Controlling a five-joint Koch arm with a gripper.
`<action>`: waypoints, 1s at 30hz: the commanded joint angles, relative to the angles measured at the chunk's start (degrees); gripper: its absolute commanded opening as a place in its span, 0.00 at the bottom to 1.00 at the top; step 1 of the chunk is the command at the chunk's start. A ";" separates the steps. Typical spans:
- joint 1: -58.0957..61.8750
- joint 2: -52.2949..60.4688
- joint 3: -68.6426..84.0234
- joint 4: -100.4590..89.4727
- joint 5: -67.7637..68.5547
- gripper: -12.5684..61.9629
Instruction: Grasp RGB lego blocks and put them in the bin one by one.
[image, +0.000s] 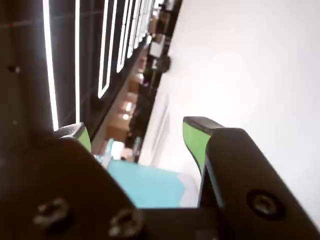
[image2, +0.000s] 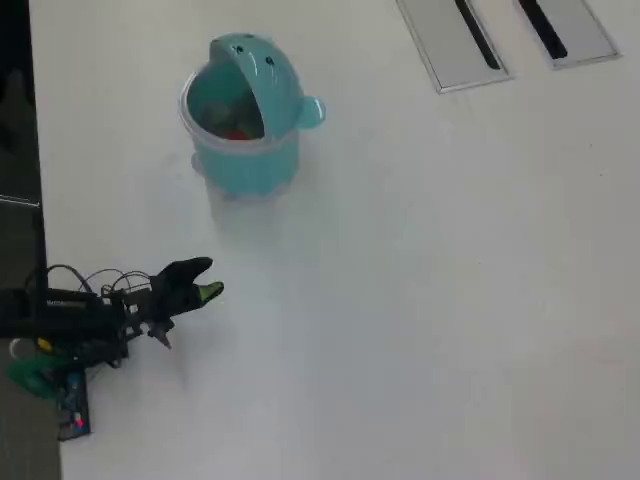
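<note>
Overhead view: arm lies at lower left of frame, gripper (image2: 205, 290) pointing right, well apart from the bin (image2: 245, 150), which sits upper left of centre with its lid tipped back and mouth open. Something red (image2: 236, 133) shows inside the bin, likely the red block; a greyish shape beside it is too blurred to name. No blue or yellow-green block shows on the table (image2: 430, 300) in either view, so they are either in the bin or out of sight, cannot tell. Wrist view: gripper (image: 137, 135) has its green-padded jaws part open with clear gap between them, nothing held; a patch of teal shows between the jaws at lower centre, probably the bin. Judgement: task looks near done or done, arm still moving slowly. Risks from here: if blocks remain off-frame, the arm would have to search blind, since no loose block is visible to aim at; a swing toward the bin at low height could knock it over or shut the lid, as the bin looks light and stands free; the dangling cables near the arm base at lower left could snag on a fast turn.
</note>
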 joint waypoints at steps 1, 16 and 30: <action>-0.18 3.96 -0.44 -6.24 0.44 0.62; -0.88 3.87 6.94 -3.52 0.97 0.64; -0.35 3.87 7.03 19.95 6.06 0.64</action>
